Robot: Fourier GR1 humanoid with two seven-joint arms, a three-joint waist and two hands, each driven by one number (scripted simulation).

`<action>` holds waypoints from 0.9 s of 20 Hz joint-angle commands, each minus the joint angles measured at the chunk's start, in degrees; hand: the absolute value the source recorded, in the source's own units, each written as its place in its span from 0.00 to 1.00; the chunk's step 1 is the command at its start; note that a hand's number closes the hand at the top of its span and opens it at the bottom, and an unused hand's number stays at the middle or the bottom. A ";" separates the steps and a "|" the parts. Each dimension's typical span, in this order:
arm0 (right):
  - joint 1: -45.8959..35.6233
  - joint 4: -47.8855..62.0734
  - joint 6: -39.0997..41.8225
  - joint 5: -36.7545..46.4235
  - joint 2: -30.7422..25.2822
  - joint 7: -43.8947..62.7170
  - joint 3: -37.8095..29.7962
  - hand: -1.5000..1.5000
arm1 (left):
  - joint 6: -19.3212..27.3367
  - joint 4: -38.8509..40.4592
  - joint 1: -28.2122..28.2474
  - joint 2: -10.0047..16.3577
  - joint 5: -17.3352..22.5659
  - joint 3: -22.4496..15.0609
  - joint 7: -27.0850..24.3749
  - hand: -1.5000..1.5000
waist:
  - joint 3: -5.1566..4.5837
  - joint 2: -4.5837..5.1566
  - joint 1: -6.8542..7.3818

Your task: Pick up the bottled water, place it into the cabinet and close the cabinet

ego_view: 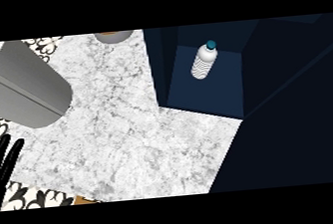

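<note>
The water bottle [204,63] is opaque white with ribbed sides and a teal cap [210,44]. It appears to stand upright inside the cabinet [197,92], on the blue floor of the compartment, with its cap toward the back. It is well in from the front edge. The cabinet is dark navy and sits against the right side of the marble tabletop [127,132]. Its inside is open to view.

The marble counter [127,137] is evenly bright, while the cabinet [223,91] interior lies in deep shadow.
</note>
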 commanded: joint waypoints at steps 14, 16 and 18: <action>-9.21 0.08 0.79 -1.71 3.66 7.37 3.59 1.00 | -2.17 1.14 -0.50 1.16 1.77 1.76 0.50 0.00 | -0.03 0.80 -0.20; -8.73 0.86 0.29 -2.49 4.71 6.90 3.45 1.00 | -2.63 1.24 -0.52 1.85 1.78 2.29 0.63 0.00 | 0.03 1.17 0.26; -8.15 1.85 0.88 -3.99 4.98 7.12 4.26 1.00 | -2.69 1.70 -0.49 1.46 1.87 2.38 0.29 0.00 | 0.05 1.77 0.81</action>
